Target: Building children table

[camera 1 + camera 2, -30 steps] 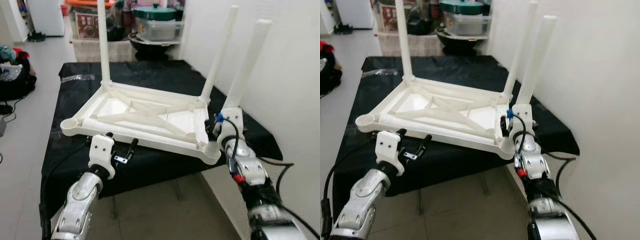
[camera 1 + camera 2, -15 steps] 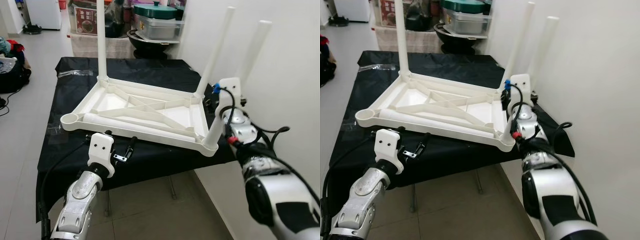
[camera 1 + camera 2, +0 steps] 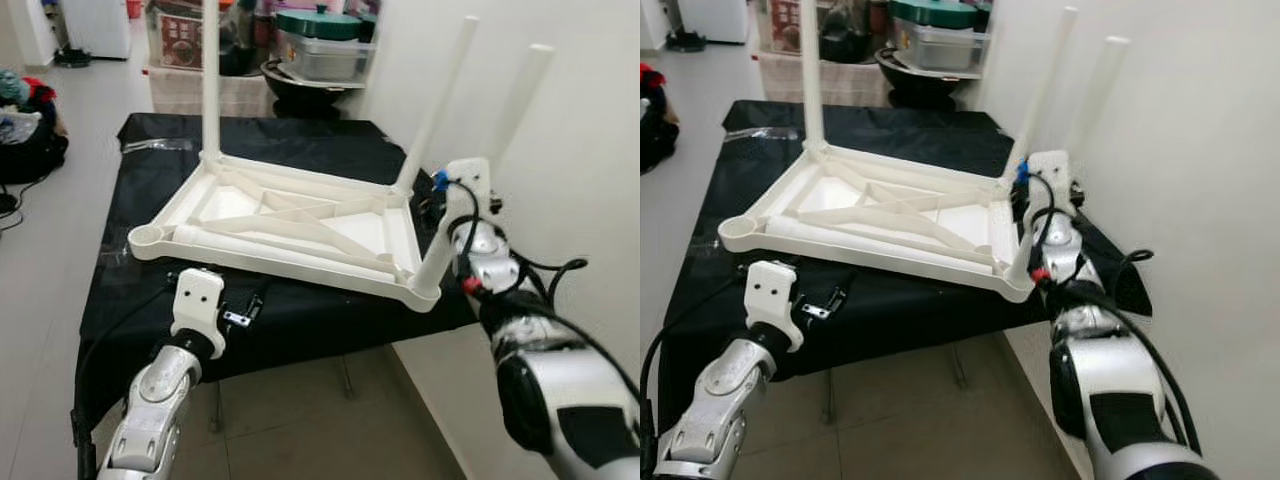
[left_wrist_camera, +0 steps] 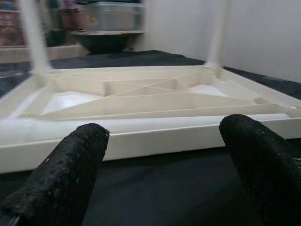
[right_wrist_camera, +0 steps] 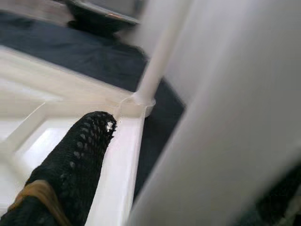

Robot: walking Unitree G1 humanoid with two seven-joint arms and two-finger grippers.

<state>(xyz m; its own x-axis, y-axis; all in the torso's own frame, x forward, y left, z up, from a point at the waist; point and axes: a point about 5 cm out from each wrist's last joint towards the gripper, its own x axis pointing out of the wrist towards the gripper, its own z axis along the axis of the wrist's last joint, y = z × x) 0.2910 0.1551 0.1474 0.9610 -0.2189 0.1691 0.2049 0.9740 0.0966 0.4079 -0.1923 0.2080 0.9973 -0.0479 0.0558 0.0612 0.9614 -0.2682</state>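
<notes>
— What had changed?
— The right pincer (image 3: pixel 447 232), open around the third leg (image 3: pixel 490 150), had tilted it at the upturned children's table (image 3: pixel 290 225)'s near corner on the tabletop (image 3: pixel 300 320).
— And the left pincer (image 3: pixel 242 308)?
— Open, idle beside the frame.

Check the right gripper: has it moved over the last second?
Yes. The right gripper has risen along the near-right leg, from beside the upturned tabletop's corner to higher up the leg.

We see a smooth, matt white plastic table (image 3: pixel 290 225) on a matt black cloth (image 3: pixel 300 320), and 2 rough, pitted black rubbery fingers (image 4: pixel 70 174) on the left gripper (image 4: pixel 164 160).
</notes>
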